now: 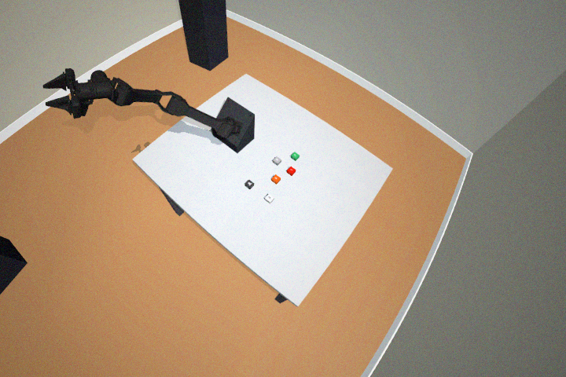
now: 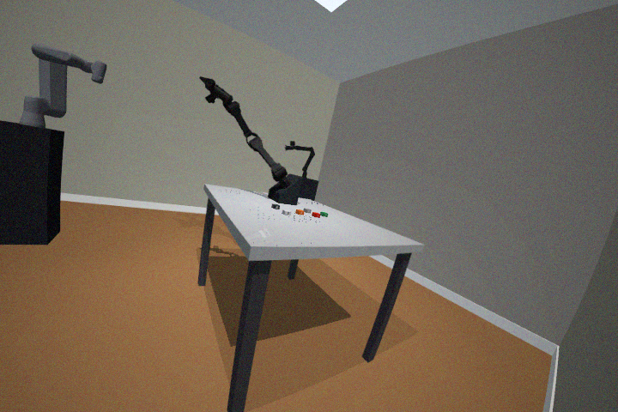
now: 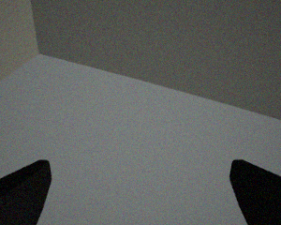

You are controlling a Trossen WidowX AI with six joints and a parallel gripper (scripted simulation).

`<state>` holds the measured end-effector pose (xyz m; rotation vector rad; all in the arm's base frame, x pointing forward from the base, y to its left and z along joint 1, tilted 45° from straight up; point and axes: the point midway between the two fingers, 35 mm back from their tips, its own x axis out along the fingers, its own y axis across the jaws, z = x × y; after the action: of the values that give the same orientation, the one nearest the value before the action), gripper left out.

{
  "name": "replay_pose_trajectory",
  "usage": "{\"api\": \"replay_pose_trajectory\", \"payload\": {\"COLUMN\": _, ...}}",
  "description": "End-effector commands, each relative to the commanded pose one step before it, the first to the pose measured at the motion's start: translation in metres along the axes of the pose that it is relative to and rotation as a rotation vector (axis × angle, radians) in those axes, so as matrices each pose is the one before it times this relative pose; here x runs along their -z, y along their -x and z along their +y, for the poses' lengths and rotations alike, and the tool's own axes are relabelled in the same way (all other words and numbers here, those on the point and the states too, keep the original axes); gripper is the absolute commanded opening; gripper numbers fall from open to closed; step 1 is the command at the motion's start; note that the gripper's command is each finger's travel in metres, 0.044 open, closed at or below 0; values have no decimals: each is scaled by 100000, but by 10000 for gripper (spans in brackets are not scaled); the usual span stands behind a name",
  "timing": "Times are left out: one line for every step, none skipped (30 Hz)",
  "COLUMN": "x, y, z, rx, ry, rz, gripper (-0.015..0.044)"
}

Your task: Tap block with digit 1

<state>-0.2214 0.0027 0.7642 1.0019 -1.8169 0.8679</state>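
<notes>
Several small blocks lie on the white table (image 1: 319,231) (image 2: 329,235): a black block (image 1: 248,184) (image 2: 275,206), a white block (image 1: 269,198) (image 2: 286,212), an orange block (image 1: 275,179) (image 2: 299,211), a grey block (image 1: 277,160) (image 2: 307,210), a red block (image 1: 291,170) (image 2: 316,215) and a green block (image 1: 295,155) (image 2: 324,214). Their digits are too small to read. My gripper (image 1: 44,94) (image 3: 141,170) is open and empty, high up and away from the blocks, past the table's edge. The wrist view shows no block.
The arm's dark base (image 1: 245,135) (image 2: 285,194) stands on the table close to the blocks. A dark pillar (image 1: 206,35) stands behind the table. A grey arm (image 2: 51,82) sits on a black pedestal (image 2: 25,184) at the left. A smaller dark arm (image 2: 312,154) shows behind the base.
</notes>
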Motion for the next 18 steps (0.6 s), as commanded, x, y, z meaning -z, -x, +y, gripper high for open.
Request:
{"api": "replay_pose_trajectory", "payload": {"x": 98, "y": 14, "z": -632, "rx": 1425, "ry": 1684, "rz": 135, "gripper": 400}}
{"api": "replay_pose_trajectory", "payload": {"x": 311, "y": 60, "z": -1890, "rx": 4259, "ry": 5064, "rz": 507, "gripper": 400}}
{"api": "replay_pose_trajectory", "payload": {"x": 684, "y": 103, "z": -3647, "rx": 8839, "ry": 7718, "rz": 1367, "gripper": 400}}
{"api": "replay_pose_trajectory", "payload": {"x": 524, "y": -29, "z": -2134, "rx": 5454, "ry": 3750, "rz": 1030, "gripper": 400}}
{"api": "replay_pose_trajectory", "payload": {"x": 238, "y": -34, "z": -855, "rx": 2201, "ry": 1524, "rz": 452, "gripper": 400}}
{"api": "replay_pose_trajectory", "payload": {"x": 285, "y": -43, "z": -980, "rx": 2527, "ry": 1761, "rz": 546, "gripper": 400}}
{"api": "replay_pose_trajectory", "payload": {"x": 340, "y": -54, "z": -1117, "rx": 2885, "ry": 2026, "rz": 657, "gripper": 400}}
{"api": "replay_pose_trajectory", "payload": {"x": 410, "y": -69, "z": -1277, "rx": 3308, "ry": 2345, "rz": 799, "gripper": 400}}
{"api": "replay_pose_trajectory", "payload": {"x": 477, "y": -86, "z": -1402, "rx": 3642, "ry": 2612, "rz": 936, "gripper": 400}}
{"api": "replay_pose_trajectory", "payload": {"x": 547, "y": -104, "z": -1513, "rx": 3945, "ry": 2868, "rz": 1083, "gripper": 400}}
{"api": "replay_pose_trajectory", "payload": {"x": 610, "y": -124, "z": -1584, "rx": 4148, "ry": 3061, "rz": 1216, "gripper": 400}}
{"api": "replay_pose_trajectory", "payload": {"x": 666, "y": -144, "z": -1620, "rx": 4265, "ry": 3199, "rz": 1334, "gripper": 400}}
{"api": "replay_pose_trajectory", "payload": {"x": 719, "y": -164, "z": -1639, "rx": 4342, "ry": 3315, "rz": 1447, "gripper": 400}}
{"api": "replay_pose_trajectory", "payload": {"x": 766, "y": -183, "z": -1638, "rx": 4369, "ry": 3398, "rz": 1548, "gripper": 400}}
{"api": "replay_pose_trajectory", "payload": {"x": 804, "y": -200, "z": -1614, "rx": 4337, "ry": 3440, "rz": 1631, "gripper": 400}}
{"api": "replay_pose_trajectory", "payload": {"x": 833, "y": -216, "z": -1572, "rx": 4258, "ry": 3446, "rz": 1694, "gripper": 400}}
{"api": "replay_pose_trajectory", "payload": {"x": 868, "y": -232, "z": -1545, "rx": 4223, "ry": 3489, "rz": 1773, "gripper": 400}}
{"api": "replay_pose_trajectory", "payload": {"x": 891, "y": -246, "z": -1498, "rx": 4133, "ry": 3487, "rz": 1827, "gripper": 400}}
